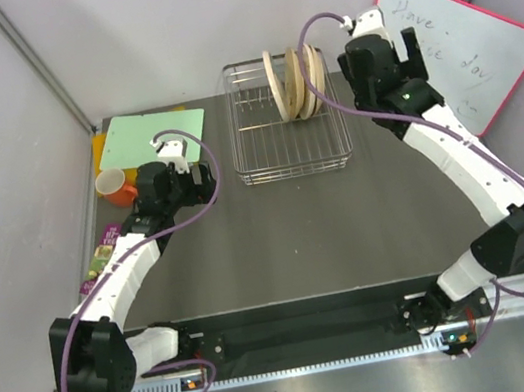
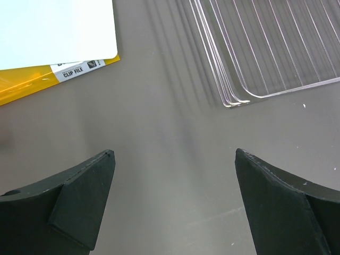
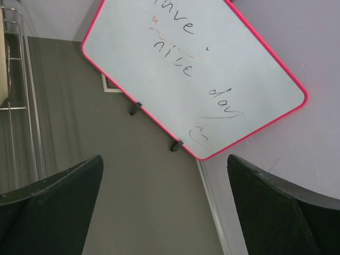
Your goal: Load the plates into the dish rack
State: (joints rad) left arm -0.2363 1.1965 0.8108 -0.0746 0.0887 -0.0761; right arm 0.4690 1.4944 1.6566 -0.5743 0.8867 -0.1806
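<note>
The dish rack (image 1: pixel 289 146) is a silver wire basket at the back middle of the table. Several cream plates (image 1: pixel 298 83) stand on edge in its back right part. My left gripper (image 1: pixel 200 178) is open and empty, just left of the rack's front left corner; in the left wrist view (image 2: pixel 175 154) the rack's corner (image 2: pixel 265 48) lies ahead to the right. My right gripper (image 1: pixel 400 58) is open and empty, right of the rack and the plates. In the right wrist view (image 3: pixel 164 159) the rack's side (image 3: pixel 24 106) and a sliver of plate (image 3: pixel 2 69) show at the left edge.
A whiteboard with a pink rim (image 1: pixel 459 44) leans at the back right, also in the right wrist view (image 3: pixel 202 69). A green sheet on a yellow clip file (image 1: pixel 155 134), an orange cup (image 1: pixel 118 186) and a snack packet (image 1: pixel 100 255) lie at the left.
</note>
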